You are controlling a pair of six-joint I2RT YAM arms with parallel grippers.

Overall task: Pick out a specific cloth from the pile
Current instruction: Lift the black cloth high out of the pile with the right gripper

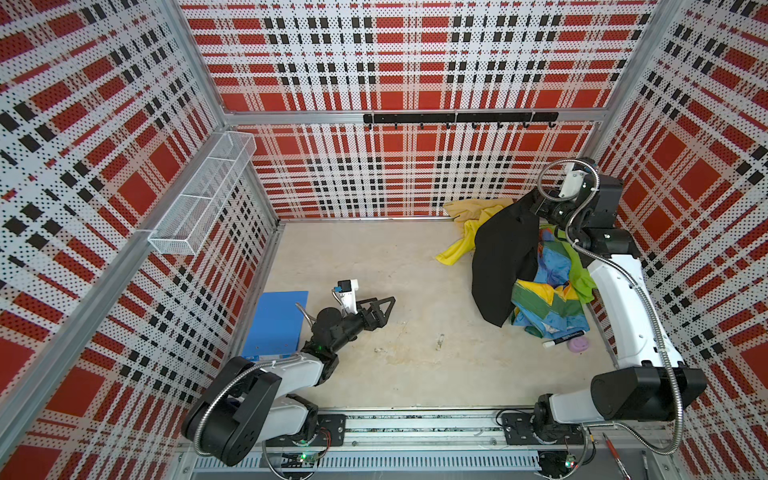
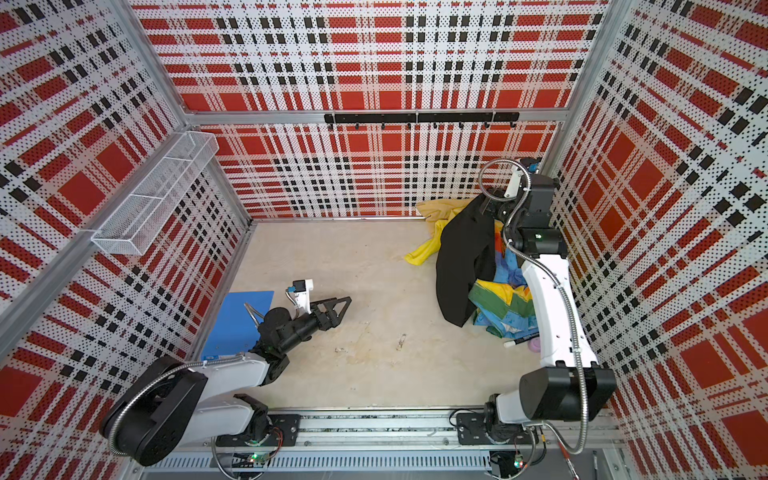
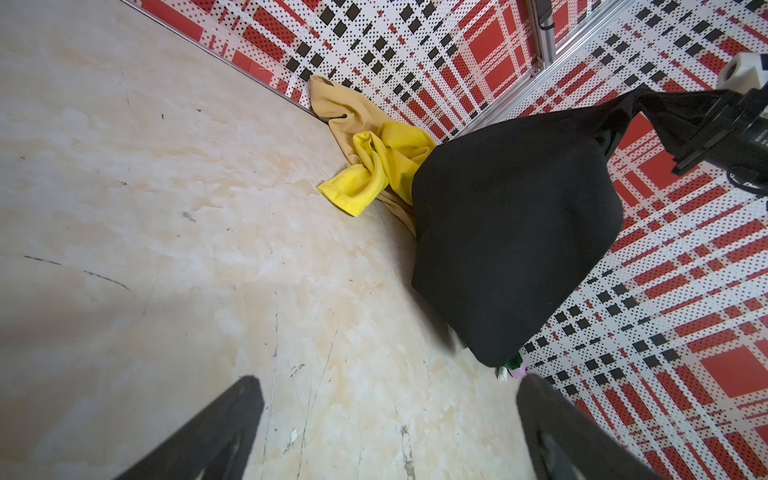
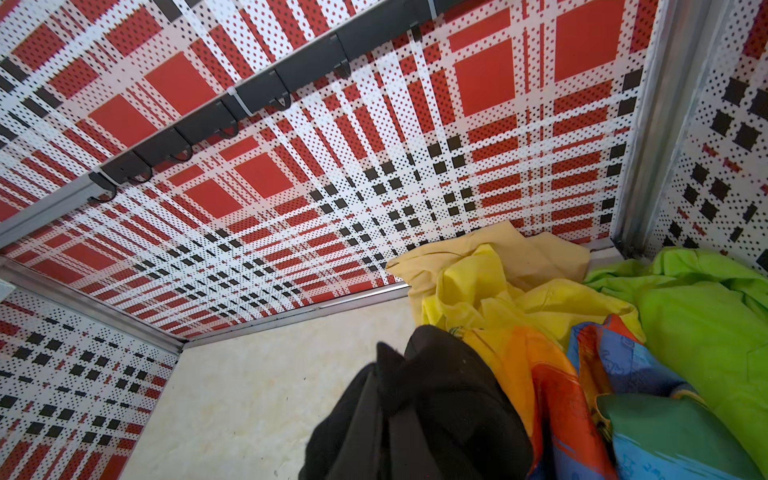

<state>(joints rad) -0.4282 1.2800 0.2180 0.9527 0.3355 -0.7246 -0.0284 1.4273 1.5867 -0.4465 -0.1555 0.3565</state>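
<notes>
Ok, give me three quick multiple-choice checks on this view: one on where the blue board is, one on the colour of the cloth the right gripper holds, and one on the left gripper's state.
1. Where is the blue board?
A) lying flat beside the left arm
B) in the wire basket
C) on the hook rail

2. What colour is the cloth hanging from the right gripper?
A) yellow
B) black
C) lime green

3. How is the left gripper?
A) shut on a marker
B) shut on a cloth
C) open and empty

Answers:
1 A: both top views show it lying flat alongside that arm.
2 B: plain black fabric hangs from the shut jaws.
3 C: its wrist view shows the fingers spread wide with nothing between them.
</notes>
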